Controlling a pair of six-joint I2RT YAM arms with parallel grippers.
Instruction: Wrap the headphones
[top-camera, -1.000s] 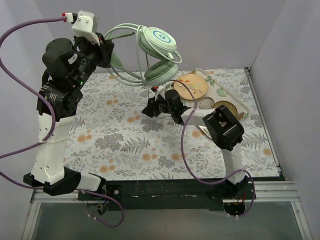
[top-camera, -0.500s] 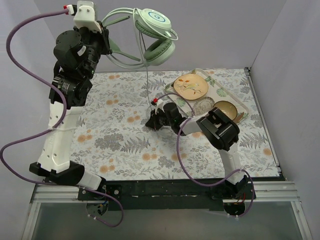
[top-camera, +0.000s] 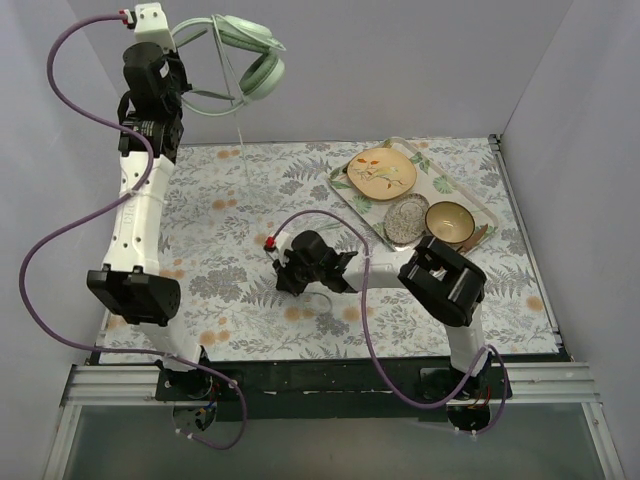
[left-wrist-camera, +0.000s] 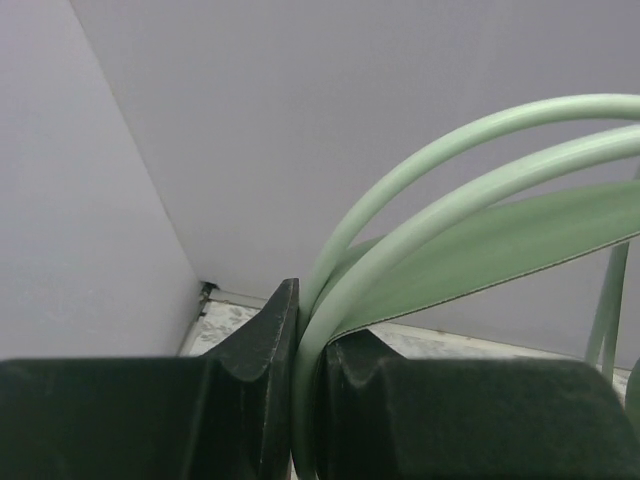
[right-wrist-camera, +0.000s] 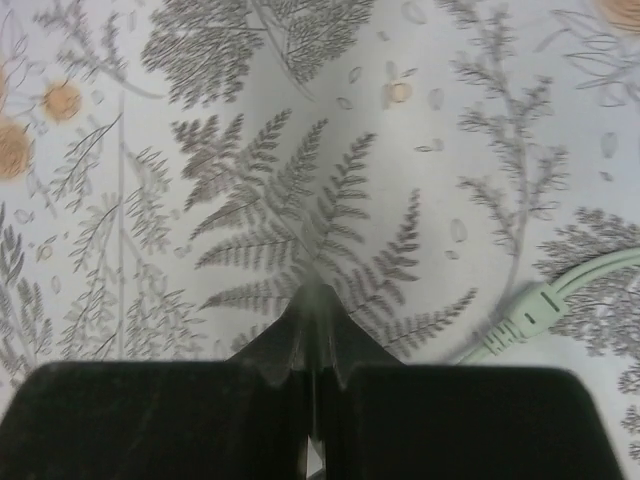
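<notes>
The pale mint-green headphones (top-camera: 250, 62) hang high above the back left of the table. My left gripper (top-camera: 188, 88) is shut on their thin double-wire headband (left-wrist-camera: 450, 190), which runs between the black fingers (left-wrist-camera: 262, 350). The two ear cups hang to the right of the grip. The thin green cable (top-camera: 243, 135) drops from the cups toward the cloth. My right gripper (top-camera: 283, 278) is low over the middle of the flowered cloth. Its jaws are shut, with a pale strand of cable at the tips (right-wrist-camera: 318, 300). The cable's plug (right-wrist-camera: 520, 318) lies on the cloth just right of it.
A tray (top-camera: 340, 182) at the back right holds a yellow plate (top-camera: 381, 172), a grey dish (top-camera: 406, 218) and a brown bowl (top-camera: 449, 220). Purple robot cables (top-camera: 60, 230) loop around both arms. Grey walls stand close at the left, the back and the right.
My left arm has come down a little and swung the headphones left and back. My right gripper has moved nearer and to the left, down to the cloth, and has closed.
</notes>
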